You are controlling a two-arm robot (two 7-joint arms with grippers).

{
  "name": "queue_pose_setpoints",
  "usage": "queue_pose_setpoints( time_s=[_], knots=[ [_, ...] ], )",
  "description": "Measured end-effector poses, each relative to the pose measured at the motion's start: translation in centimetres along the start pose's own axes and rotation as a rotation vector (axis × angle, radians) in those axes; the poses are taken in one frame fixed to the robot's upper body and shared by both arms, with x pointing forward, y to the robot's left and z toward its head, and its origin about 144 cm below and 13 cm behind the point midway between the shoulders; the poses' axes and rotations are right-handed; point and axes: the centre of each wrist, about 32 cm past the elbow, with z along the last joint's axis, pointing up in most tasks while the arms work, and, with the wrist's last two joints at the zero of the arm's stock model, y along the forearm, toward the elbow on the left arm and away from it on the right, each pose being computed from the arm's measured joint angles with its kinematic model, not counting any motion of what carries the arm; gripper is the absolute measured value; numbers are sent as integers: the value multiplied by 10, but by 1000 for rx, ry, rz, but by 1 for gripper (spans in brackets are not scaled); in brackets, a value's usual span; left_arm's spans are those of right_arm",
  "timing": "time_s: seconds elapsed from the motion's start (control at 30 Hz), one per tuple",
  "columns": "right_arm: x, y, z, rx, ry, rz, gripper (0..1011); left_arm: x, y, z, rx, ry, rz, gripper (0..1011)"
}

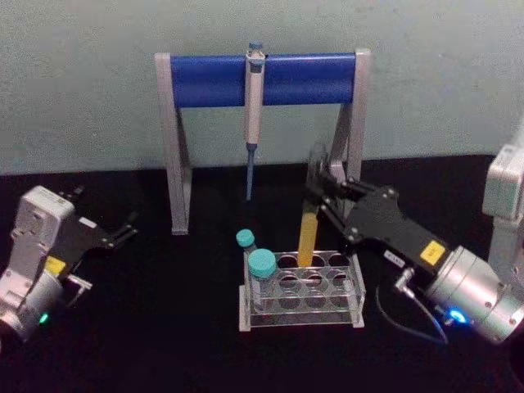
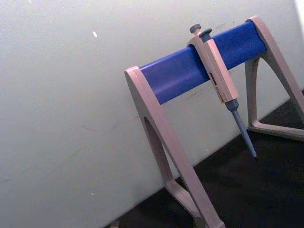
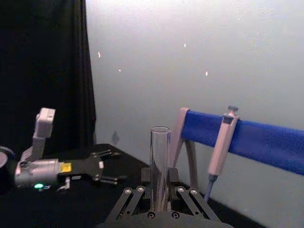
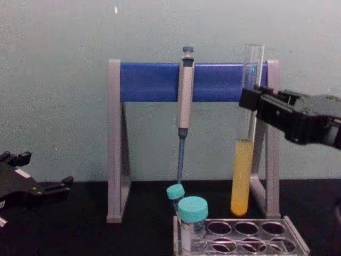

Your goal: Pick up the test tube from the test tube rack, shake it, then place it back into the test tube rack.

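Above the low grey translucent plastic rack (image 1: 301, 315), head view: right gripper (image 1: 321, 190) clamps the tall clear glass test tube (image 1: 309, 237), yellow liquid below. At left, left gripper (image 1: 123, 232) is parked, fingers apart. Chest view: tube base clear of holes. Judged light, slick, fragile, uncapped; grip upper glass, upright.

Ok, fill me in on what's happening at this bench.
The right gripper is shut on the tube, gripping its upper part and holding it upright. Yellow liquid fills the tube's lower part, and its bottom seems to be just above the back row of the rack. The left gripper sits open and idle at the table's left side. Two capped tubes stand at the rack's left end. Behind, a pipette hangs on its stand.
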Motion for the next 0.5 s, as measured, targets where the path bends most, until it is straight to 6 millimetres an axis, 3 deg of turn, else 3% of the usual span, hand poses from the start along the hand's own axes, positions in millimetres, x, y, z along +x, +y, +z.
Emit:
queue_pose_setpoints(
  time_s=[0.5],
  knots=[
    [-9,-6,-31,0,17,26,220,0,0,0,0,0,0,1001]
  ],
)
